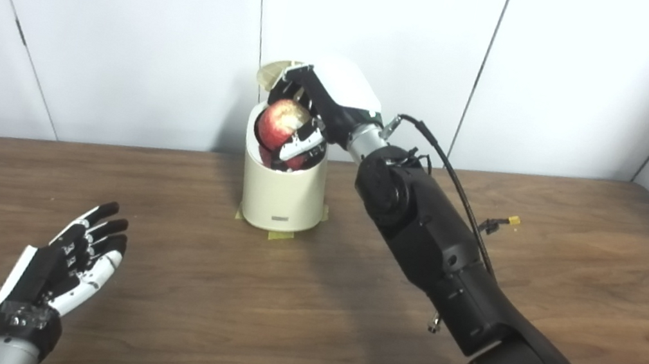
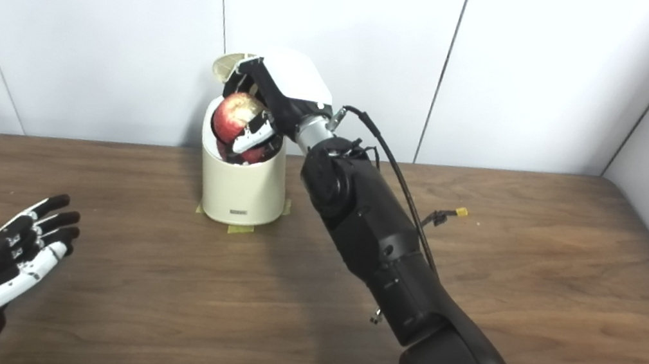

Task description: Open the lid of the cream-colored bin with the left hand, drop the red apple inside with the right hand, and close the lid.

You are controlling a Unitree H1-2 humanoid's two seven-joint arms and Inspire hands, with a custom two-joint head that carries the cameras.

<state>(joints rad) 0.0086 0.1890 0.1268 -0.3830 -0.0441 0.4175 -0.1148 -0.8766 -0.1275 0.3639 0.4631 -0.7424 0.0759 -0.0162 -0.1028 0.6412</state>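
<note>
Holding the red apple [image 1: 281,125] over the cream-colored bin [image 1: 282,192], the right hand [image 1: 308,118] grips it; the left hand [image 1: 65,268] rests splayed. The unsupported lid [image 1: 270,72], seemingly upright, may drop early.

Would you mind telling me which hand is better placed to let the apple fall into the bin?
The right hand: it is shut on the red apple at the cream-colored bin's open mouth. The left hand lies open, far off.
</note>
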